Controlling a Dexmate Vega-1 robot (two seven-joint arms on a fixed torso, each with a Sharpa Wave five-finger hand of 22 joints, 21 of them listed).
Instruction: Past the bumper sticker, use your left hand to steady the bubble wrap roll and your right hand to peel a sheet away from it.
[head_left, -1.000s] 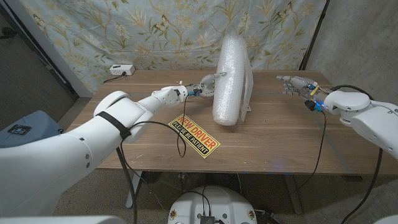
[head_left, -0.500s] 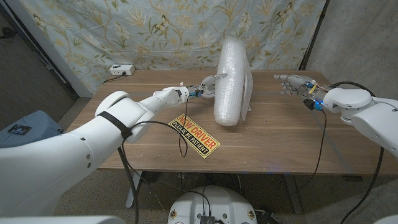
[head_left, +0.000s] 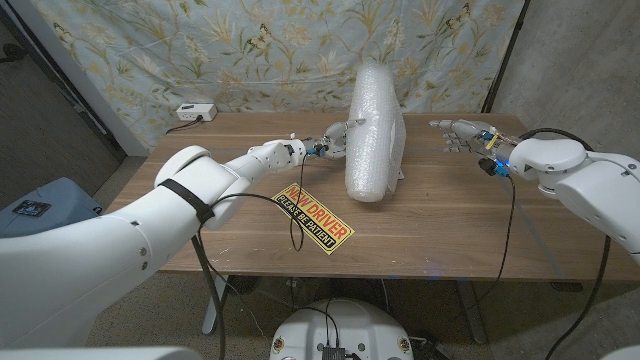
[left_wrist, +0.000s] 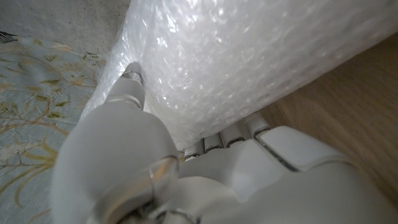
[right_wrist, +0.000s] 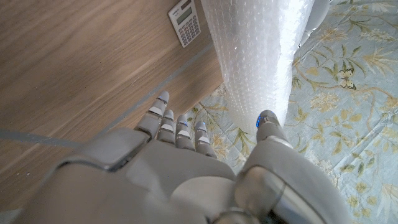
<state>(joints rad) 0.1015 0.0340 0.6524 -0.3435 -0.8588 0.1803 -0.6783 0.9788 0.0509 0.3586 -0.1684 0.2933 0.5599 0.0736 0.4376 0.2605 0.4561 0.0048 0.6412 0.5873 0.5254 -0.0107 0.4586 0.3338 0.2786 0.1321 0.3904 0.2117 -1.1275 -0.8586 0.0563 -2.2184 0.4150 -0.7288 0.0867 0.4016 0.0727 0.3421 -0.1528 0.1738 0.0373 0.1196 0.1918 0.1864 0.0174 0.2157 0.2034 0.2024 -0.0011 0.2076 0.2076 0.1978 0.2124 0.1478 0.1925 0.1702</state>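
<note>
While your wooden table (head_left: 450, 215) carries everything, the floral cloth (head_left: 270, 45) hangs behind it. Your bubble wrap roll (head_left: 372, 128) stands tilted near the table's middle, a tall, pale, dimpled cylinder with a loose sheet at its far side. Just in front lies the flat yellow bumper sticker (head_left: 314, 219). Your left hand (head_left: 333, 141) presses against the roll's side, thumb up on the plastic, fingers tucked under its curve. Your right hand (head_left: 462, 134) hovers well apart from the roll, fingers spread, holding nothing. A white power strip (head_left: 194, 112) sits at the far left corner.
</note>
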